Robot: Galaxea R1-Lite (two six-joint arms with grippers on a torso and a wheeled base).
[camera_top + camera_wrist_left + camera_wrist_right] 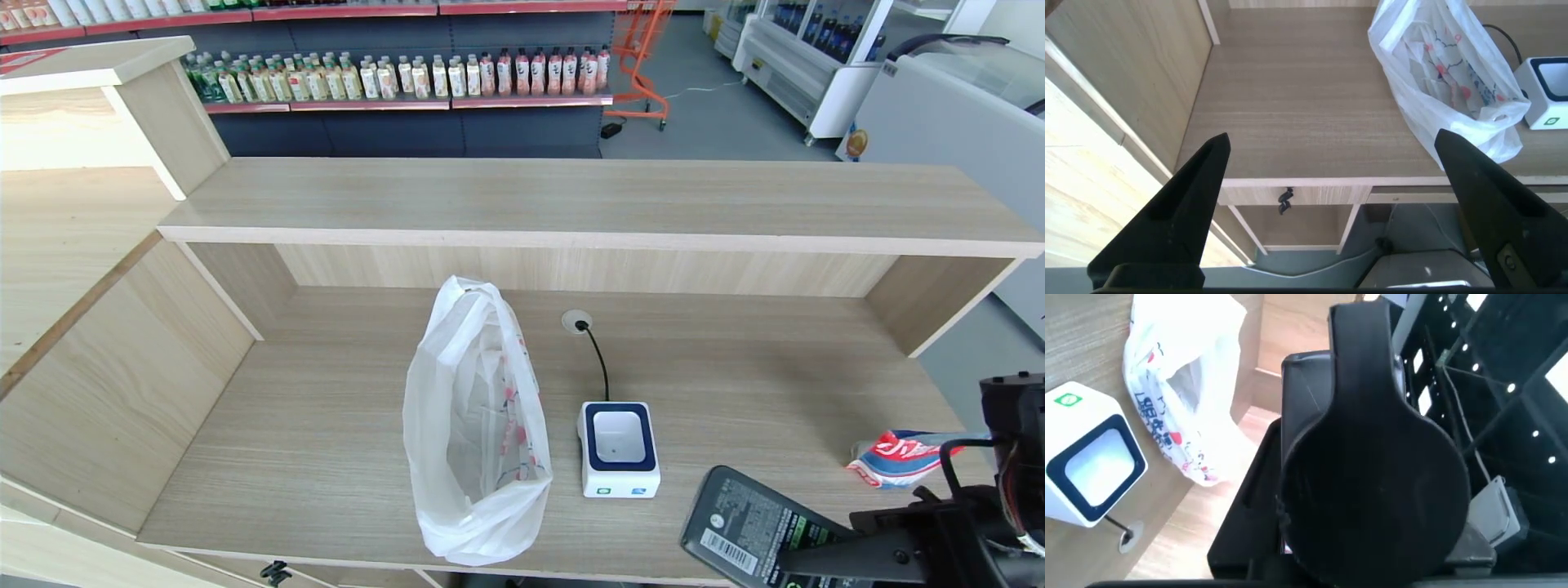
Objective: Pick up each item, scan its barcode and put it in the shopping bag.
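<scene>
The white plastic shopping bag point(478, 425) stands open-mouthed in the middle of the worktop point(310, 425), its mouth turned upward. Just beside it at 3 o'clock sits the scanner point(618, 449), a white box with a dark blue frame around its window. They are close, but whether they touch I cannot tell. A black cable point(600, 359) runs from the scanner toward 12 o'clock into a round hole point(576, 320) in the worktop.

At 5 o'clock from the scanner, at the near edge of the worktop, the right gripper point(808, 559) has its fingers closed on a dark pouch point(739, 523). The pouch is tilted, with its barcode label facing up. It is apart from the scanner and not over the window.

A red, white and blue packet point(898, 457) lies flat on the worktop at 3 o'clock from the scanner, well apart from it and near the right arm.

The left gripper point(1331, 212) hangs over the near edge of the worktop, at about 7 o'clock from the bag. Its fingers point(1180, 216) are spread wide and hold nothing.
</scene>
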